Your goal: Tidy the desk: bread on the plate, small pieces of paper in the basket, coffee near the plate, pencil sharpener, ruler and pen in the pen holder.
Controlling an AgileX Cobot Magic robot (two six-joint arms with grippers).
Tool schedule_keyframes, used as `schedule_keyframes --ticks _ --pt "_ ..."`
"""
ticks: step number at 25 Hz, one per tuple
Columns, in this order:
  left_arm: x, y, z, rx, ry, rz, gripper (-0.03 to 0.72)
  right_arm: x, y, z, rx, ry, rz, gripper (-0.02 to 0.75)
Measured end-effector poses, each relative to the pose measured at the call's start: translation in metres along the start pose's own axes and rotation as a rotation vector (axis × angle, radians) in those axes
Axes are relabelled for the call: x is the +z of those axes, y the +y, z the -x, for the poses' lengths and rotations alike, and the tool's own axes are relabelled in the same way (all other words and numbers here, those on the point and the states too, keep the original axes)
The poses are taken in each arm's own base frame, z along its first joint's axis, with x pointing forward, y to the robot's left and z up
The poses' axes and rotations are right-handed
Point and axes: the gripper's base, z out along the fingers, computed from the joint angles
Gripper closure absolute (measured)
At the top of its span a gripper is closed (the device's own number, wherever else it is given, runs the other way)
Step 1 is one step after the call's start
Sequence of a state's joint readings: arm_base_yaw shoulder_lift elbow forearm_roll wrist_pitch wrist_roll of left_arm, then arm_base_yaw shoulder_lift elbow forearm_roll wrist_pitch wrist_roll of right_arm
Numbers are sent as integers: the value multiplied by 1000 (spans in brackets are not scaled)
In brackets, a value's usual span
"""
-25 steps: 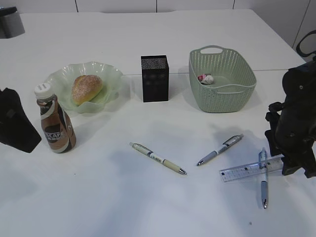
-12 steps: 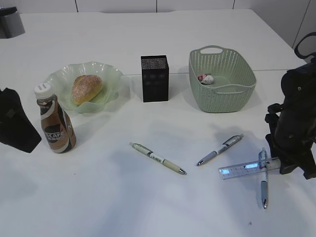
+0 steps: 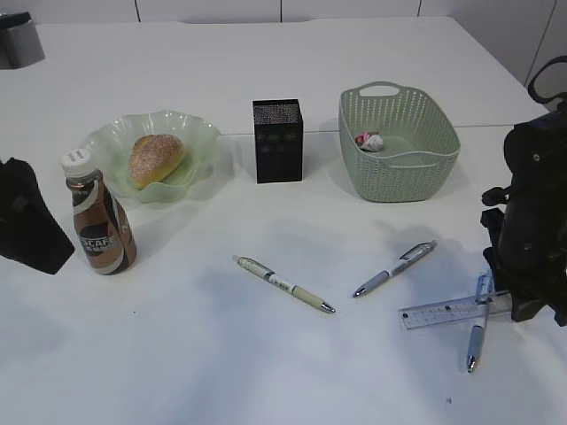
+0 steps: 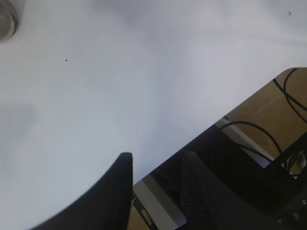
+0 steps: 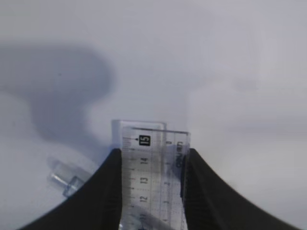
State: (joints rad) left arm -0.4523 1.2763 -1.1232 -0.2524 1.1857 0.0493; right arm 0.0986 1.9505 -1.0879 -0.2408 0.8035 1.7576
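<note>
Clear bluish plastic, the ruler (image 5: 152, 179) sits between the right gripper (image 5: 152, 158) jaws, which press against both of its long edges near the end marked fifteen. In the exterior view the ruler (image 3: 447, 312) lies by the surface's right edge toward the near side, crossing a pen (image 3: 478, 326) there, with the right gripper (image 3: 518, 305) at its right end. I cannot tell whether the ruler is lifted or touching the surface.

The left gripper (image 4: 153, 163) hangs over the near left edge of the white surface (image 3: 266, 363), jaws parted with nothing between them; it is the dark shape at the left edge (image 3: 28, 220) in the exterior view.

The bread (image 3: 155, 159) lies in the wavy pale green plate (image 3: 190, 133) on the left side. The coffee (image 3: 97, 217) stands upright just beside the plate, nearer the front edge. The black mesh pen holder (image 3: 277, 140) stands mid-surface, between the plate and the sage-green basket (image 3: 407, 168), which holds a crumpled paper scrap (image 3: 370, 141). Two more pens lie loose toward the front: a cream one (image 3: 283, 284) near the middle and a grey one (image 3: 395, 267) to its right.
</note>
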Motion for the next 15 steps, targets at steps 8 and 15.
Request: schedule_keyframes --ticks 8,15 --pt "0 0 0 -1 0 -2 447 -17 10 5 16 -22 -45 450" --pt "0 0 0 -1 0 -2 447 -65 37 15 60 -52 -47 450"
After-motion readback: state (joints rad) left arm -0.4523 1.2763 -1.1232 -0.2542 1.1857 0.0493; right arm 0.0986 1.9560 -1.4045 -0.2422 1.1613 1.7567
